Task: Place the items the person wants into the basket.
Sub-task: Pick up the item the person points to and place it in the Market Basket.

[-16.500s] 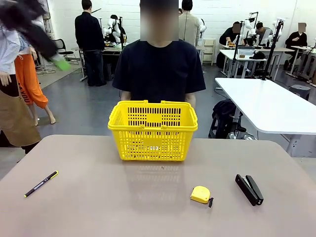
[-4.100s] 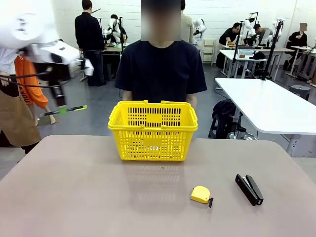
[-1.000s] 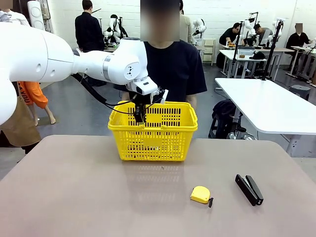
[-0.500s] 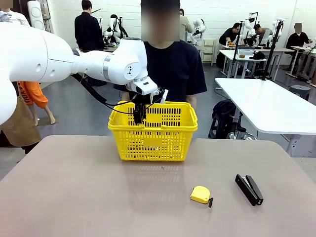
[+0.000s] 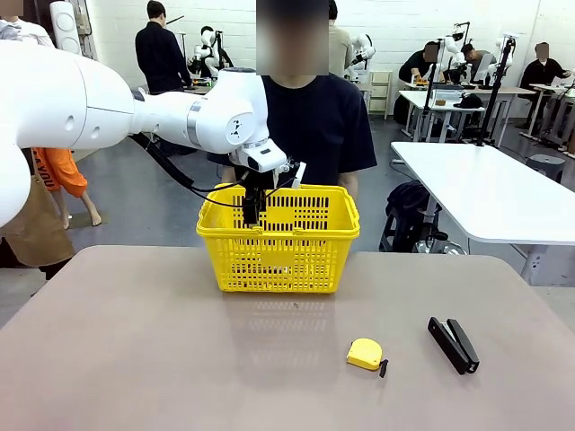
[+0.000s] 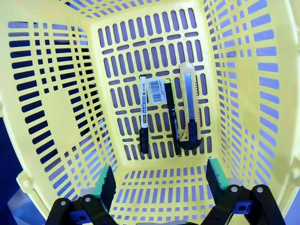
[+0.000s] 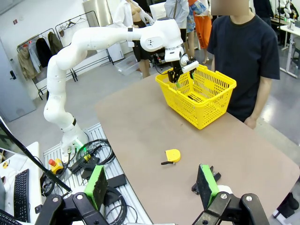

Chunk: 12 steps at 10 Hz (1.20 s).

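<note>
Left gripper [image 6: 159,180] with jaws spread and empty over the near end of the yellow basket [image 6: 56,98], beyond it on the basket floor marker [image 6: 144,114], pen [image 6: 172,117] and utility knife [image 6: 191,112] side by side, right gripper [image 7: 152,185] spread wide, well apart above the table edge

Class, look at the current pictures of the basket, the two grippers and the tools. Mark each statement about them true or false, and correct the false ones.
1. The left gripper is open above the inside of the basket. True.
2. The utility knife lies on the table. False: it lies on the basket floor, beside the pen and the marker.
3. The tape measure is in the basket. False: it sits on the table, left of the stapler.
4. The right gripper is open and holds nothing. True.
5. The person stands behind the basket. True.
</note>
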{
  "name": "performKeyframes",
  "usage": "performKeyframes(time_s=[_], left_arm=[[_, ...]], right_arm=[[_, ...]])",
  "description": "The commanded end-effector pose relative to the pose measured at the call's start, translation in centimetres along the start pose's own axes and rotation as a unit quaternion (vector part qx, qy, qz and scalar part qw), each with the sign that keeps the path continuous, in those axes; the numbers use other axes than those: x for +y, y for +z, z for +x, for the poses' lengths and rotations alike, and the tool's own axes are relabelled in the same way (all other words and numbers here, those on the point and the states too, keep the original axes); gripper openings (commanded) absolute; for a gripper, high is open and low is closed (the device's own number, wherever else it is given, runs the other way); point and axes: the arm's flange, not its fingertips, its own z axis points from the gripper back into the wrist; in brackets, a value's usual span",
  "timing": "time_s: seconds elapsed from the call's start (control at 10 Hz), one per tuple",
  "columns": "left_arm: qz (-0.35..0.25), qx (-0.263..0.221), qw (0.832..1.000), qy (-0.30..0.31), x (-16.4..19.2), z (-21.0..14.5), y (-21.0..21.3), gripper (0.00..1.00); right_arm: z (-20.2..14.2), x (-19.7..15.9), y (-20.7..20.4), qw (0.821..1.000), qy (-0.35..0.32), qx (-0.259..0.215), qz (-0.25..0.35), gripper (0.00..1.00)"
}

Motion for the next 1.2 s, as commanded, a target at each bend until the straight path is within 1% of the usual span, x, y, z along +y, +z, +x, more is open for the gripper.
performKeyframes(time_s=[0.0, 0.1, 0.2, 0.3, 0.4, 0.6, 0.7, 0.8, 1.0, 1.1], left_arm=[[0.002, 0.005, 1.000, 0.008, -0.7, -0.4, 2.1, 1.00], [0.006, 0.011, 1.000, 0.018, -1.8, -1.2, 4.5, 1.00], [0.003, 0.011, 0.999, 0.040, -3.5, -2.5, 7.5, 1.00], [-0.002, 0.015, 0.998, 0.069, -6.3, -4.3, 11.2, 1.00], [-0.007, 0.004, 0.996, 0.093, -9.1, -6.0, 13.8, 1.00], [-0.005, -0.012, 0.992, 0.124, -14.4, -9.5, 17.7, 1.00], [0.006, -0.015, 0.991, 0.135, -17.3, -11.4, 19.1, 1.00], [0.013, -0.020, 0.989, 0.144, -19.6, -13.1, 19.6, 1.00], [0.027, -0.037, 0.988, 0.145, -22.4, -15.0, 19.3, 1.00], [0.030, -0.042, 0.988, 0.148, -23.2, -15.2, 18.7, 1.00]], right_arm=[[0.2, 0.0, 0.0, 1.000, 0.008, -0.012, 0.008, 1.00], [0.2, 0.0, 0.0, 1.000, 0.008, -0.012, 0.008, 1.00], [0.2, 0.0, 0.0, 1.000, 0.008, -0.012, 0.008, 1.00], [0.2, 0.0, 0.0, 1.000, 0.008, -0.012, 0.008, 1.00], [0.2, 0.0, 0.0, 1.000, 0.008, -0.012, 0.008, 1.00], [0.2, 0.0, 0.0, 1.000, 0.008, -0.012, 0.008, 1.00], [0.2, 0.0, 0.0, 1.000, 0.008, -0.012, 0.008, 1.00], [0.2, 0.0, 0.0, 1.000, 0.008, -0.012, 0.008, 1.00], [0.2, 0.0, 0.0, 1.000, 0.008, -0.012, 0.008, 1.00], [0.2, 0.0, 0.0, 1.000, 0.008, -0.012, 0.008, 1.00]])
